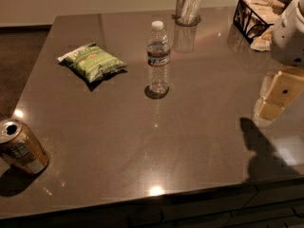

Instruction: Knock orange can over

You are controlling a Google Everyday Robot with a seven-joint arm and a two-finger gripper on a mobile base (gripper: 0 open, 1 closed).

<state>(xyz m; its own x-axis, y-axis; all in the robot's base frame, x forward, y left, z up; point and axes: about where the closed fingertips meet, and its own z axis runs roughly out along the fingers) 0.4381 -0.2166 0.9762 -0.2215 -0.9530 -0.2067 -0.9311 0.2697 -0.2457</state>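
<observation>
Far left: orange can point(21, 148) on the counter point(190, 146), near the front-left corner and close to the left edge. Silver top faces up and left; the can appears to stand on its base, though it leans in this view.

Judgement: small, thin-walled, stiff, smooth metal. Probably light, so it should tip readily. No grasp needed. A sideways push high on the wall, near the rim, should topple it; a low push would likely only slide it. It may roll off the nearby edge.

Centre-left: green snack bag point(92, 61), lying flat. Centre: water bottle point(157, 58), upright, well apart from the can. Behind it: clear cup point(188, 8). Back right: wire basket point(256, 15).

Far right: end effector point(278, 96), above the counter, holding nothing. Cannot tell whether it is apart or together. It is the full counter width from the can.
</observation>
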